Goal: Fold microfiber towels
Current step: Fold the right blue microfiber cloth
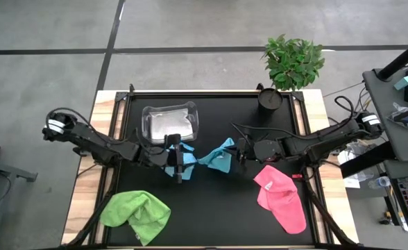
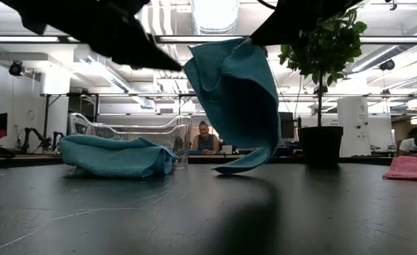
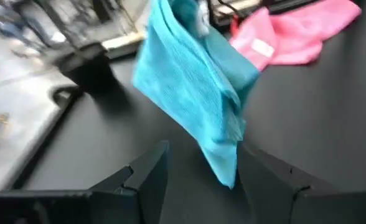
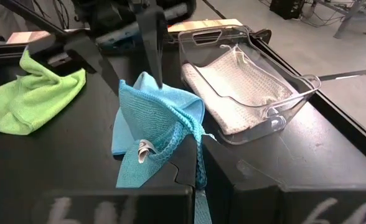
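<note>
Blue towel (image 1: 220,158) hangs mid-fold, just in front of the clear tub (image 1: 169,122).
Right gripper (image 1: 240,154) pinches one corner, lifting it; cloth drapes limp, long axis slanting down toward the tub. Left gripper (image 1: 178,167) stands spread, holding nothing. Light, soft, floppy; likely best taken at a free corner or hem.

This is a robotics lab in an open industrial hall. The black tabletop (image 1: 211,201) stands on a grey concrete floor (image 1: 44,42) marked with dark lines. Across the room hang bright ceiling light strips (image 2: 215,14) among exposed ducts, with another robot arm (image 2: 35,134) at 9 o'clock, a person seated at a desk (image 2: 205,138) straight ahead, and monitors and cables on a side desk (image 1: 405,104) at 3 o'clock.
</note>
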You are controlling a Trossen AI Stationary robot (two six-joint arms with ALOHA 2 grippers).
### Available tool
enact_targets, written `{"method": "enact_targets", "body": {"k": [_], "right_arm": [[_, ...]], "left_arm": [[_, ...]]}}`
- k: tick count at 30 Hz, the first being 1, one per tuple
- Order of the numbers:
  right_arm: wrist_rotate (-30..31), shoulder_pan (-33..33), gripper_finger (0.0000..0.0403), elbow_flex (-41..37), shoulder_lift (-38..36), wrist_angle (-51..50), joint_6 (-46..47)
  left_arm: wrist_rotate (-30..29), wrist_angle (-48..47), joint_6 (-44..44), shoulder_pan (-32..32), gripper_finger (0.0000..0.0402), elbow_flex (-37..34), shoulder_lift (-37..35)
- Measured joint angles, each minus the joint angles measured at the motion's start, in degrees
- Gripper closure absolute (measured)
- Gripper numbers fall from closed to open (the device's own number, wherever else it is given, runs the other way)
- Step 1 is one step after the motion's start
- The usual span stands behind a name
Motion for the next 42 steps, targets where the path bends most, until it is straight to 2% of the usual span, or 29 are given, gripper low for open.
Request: {"method": "enact_targets", "body": {"k": [4,14,18,23,33,37,42], "right_arm": [[0.0,0.0,0.0394,-0.2,0.0,0.0,0.0],[0.0,0.0,0.0394,-0.5,0.0,0.0,0.0],[0.0,0.0,0.0394,-0.8,0.0,-0.1,0.0],[0.0,0.0,0.0394,-1.2,0.0,0.0,0.2],[0.0,0.0,0.0393,-1.7,0.0,0.0,4.1],[0.0,0.0,0.0368,-1.7,0.0,0.0,5.2],[0.0,0.0,0.0303,-1.7,-0.8,-1.9,6.1]], "left_arm": [[9.5,1.9,0.2,1.7,0.0228,0.0,2.7],[10.8,7.5,2.7,3.3,0.0235,1.5,7.9],[12.2,7.5,4.4,3.3,0.0282,1.4,7.5],[12.3,9.1,4.4,3.3,0.0387,1.3,6.3],[12.3,13.8,4.6,3.3,0.0401,1.5,6.2],[12.3,18.0,3.9,3.3,0.0401,1.5,6.0],[12.2,21.4,0.7,3.1,0.0401,1.5,4.6]]}}
